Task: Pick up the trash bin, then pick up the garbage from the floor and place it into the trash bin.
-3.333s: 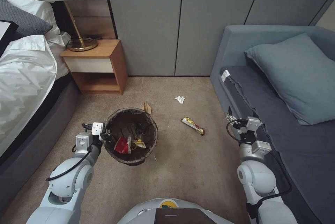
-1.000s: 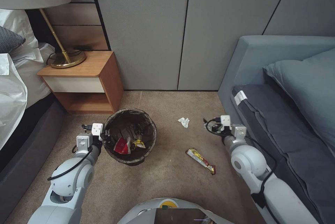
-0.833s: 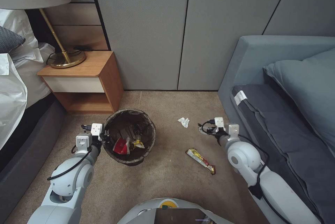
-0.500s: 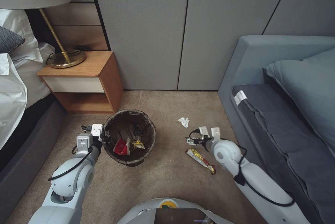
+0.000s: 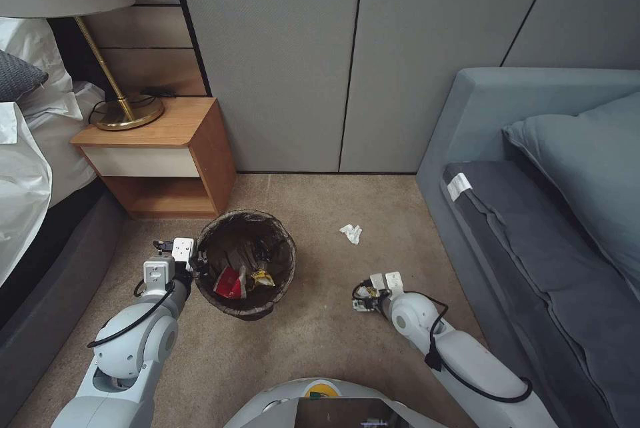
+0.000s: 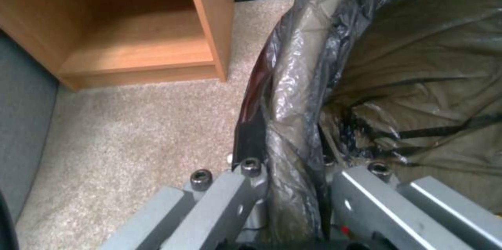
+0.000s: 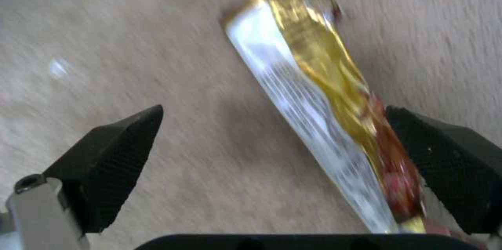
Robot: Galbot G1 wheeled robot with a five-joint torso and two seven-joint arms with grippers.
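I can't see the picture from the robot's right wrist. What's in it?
The right pincer is open over a gold, white and red snack wrapper lying on the tan carpet, one black fingertip on each side of it.

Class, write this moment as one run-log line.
left gripper: shut on rim of bag-lined dark plastic trash bin | right gripper: jaws open astride gold-and-red snack-bar wrapper on tan carpet

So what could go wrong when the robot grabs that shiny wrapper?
The snack-bar wrapper lies off-centre in the open right hand, close to one fingertip, so it might slip out or get pushed along the floor. The left hand pinches just the rim of the trash bin, which might tip.
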